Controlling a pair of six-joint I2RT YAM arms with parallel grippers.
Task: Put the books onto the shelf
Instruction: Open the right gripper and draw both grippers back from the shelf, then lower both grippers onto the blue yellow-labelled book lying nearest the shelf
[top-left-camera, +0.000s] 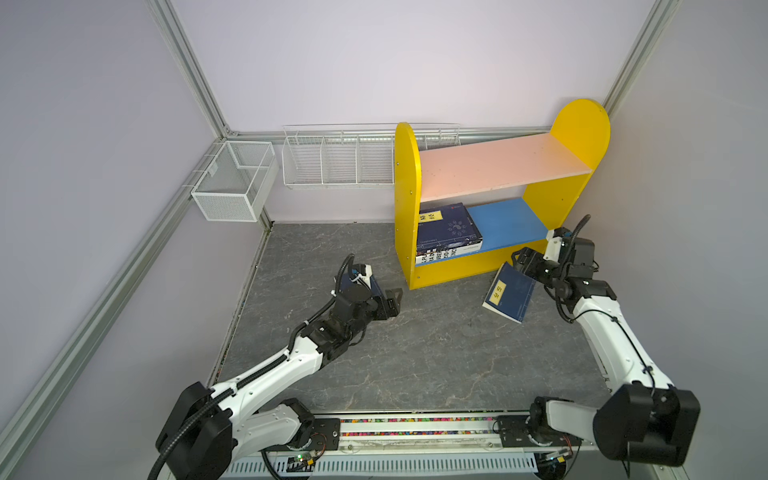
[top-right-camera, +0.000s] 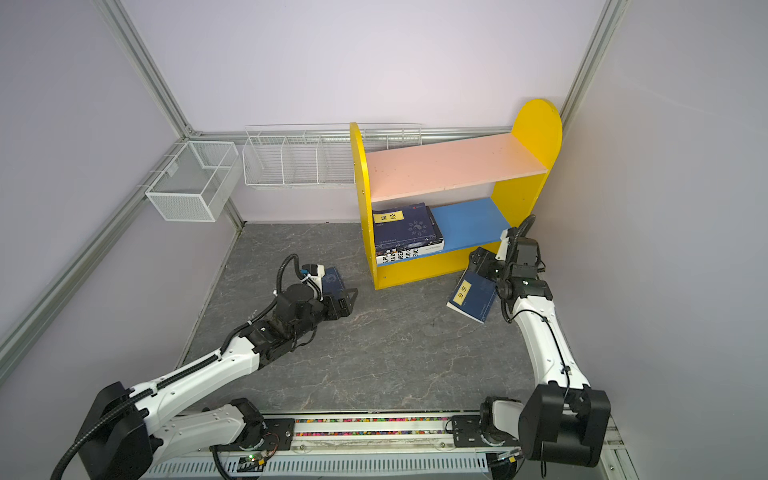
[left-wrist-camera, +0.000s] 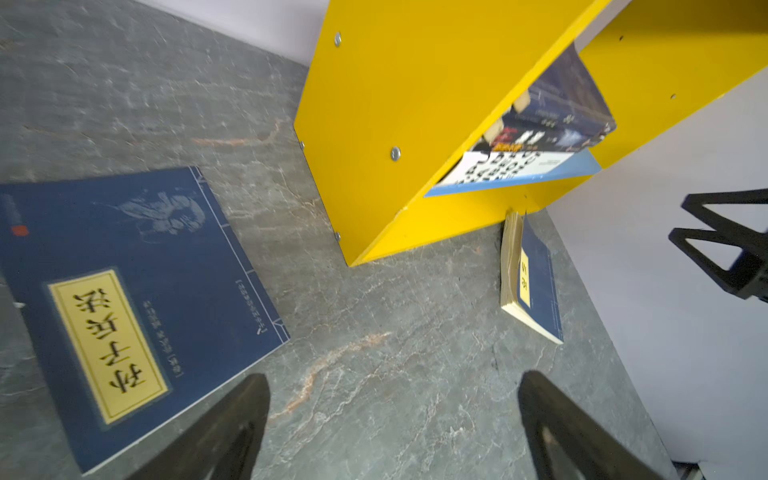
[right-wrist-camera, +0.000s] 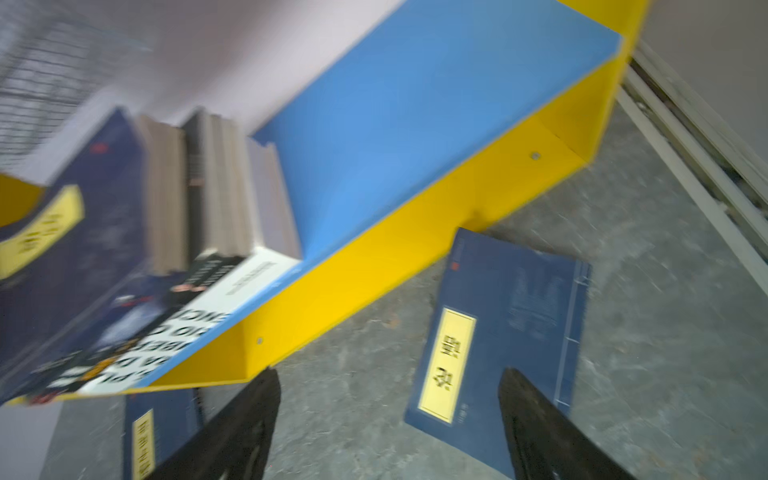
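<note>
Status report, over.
Left gripper open, right gripper open, nothing held. Stack of books on blue board of shelf. Two navy books off shelf: left book flat, right book against shelf base. No obstruction.

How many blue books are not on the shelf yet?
2. One navy book lies flat on the table by the left gripper; the other navy book rests against the shelf front, by the right gripper. Arms could hide more.

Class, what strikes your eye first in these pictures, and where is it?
The bright yellow shelf at the back right stands out, with a stack of books at the left end of its blue lower board. One navy book lies at the shelf's foot by the right arm; a second navy book lies beside the left arm.
</note>
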